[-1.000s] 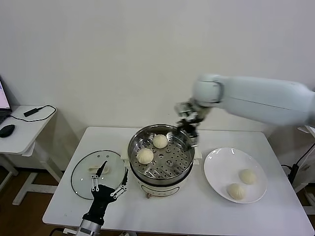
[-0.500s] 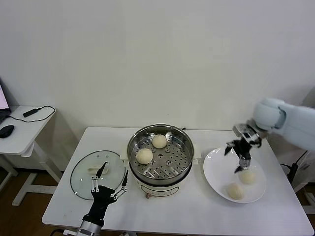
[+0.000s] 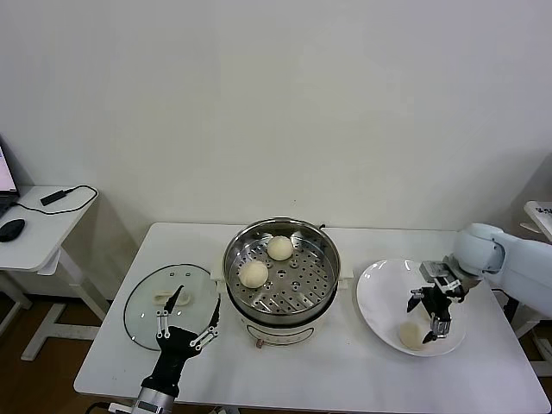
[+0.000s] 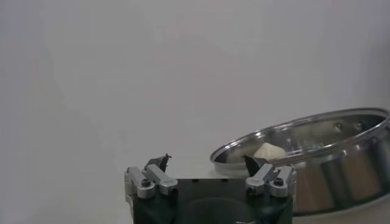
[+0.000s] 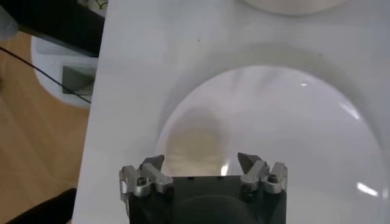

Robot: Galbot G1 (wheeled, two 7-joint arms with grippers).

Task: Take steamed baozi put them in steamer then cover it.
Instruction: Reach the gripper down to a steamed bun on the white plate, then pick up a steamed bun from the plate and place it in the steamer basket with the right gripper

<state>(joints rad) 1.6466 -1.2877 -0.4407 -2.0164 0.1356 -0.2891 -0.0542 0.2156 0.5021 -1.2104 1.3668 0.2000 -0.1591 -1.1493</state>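
1. The left gripper (image 3: 184, 326) hovers at the near left edge of the white table (image 3: 345, 371), its jaws spread apart and holding nothing.
2. Just beyond those jaws the round clear glass cover with a metal rim (image 3: 147, 304) lies flat on the table, its cream-white handle (image 3: 166, 297) at the centre; the jaw tips overlap it well past its near edge in the head view.
3. To the right of the left jaws stands the large shiny steel steamer (image 3: 282, 269) on its white base. Two cream-white steamed baozi rest on its perforated tray: one (image 3: 254, 274) toward the left, the other (image 3: 279, 248) at the far side. The left wrist view shows the steamer's rim (image 4: 304, 131) with one bun (image 4: 270, 151) peeking above it.
4. Farther right sits a flat white plate (image 3: 379, 293). One baozi (image 3: 411, 335) lies on its near part, just beside the right jaws.
5. The right gripper (image 3: 435, 311) is lowered over the plate, jaws released and wide. In the right wrist view a pale bun (image 5: 196, 143) sits on the plate (image 5: 304, 134) just ahead of the parted jaws (image 5: 201, 163), toward one fingertip, ungrasped.
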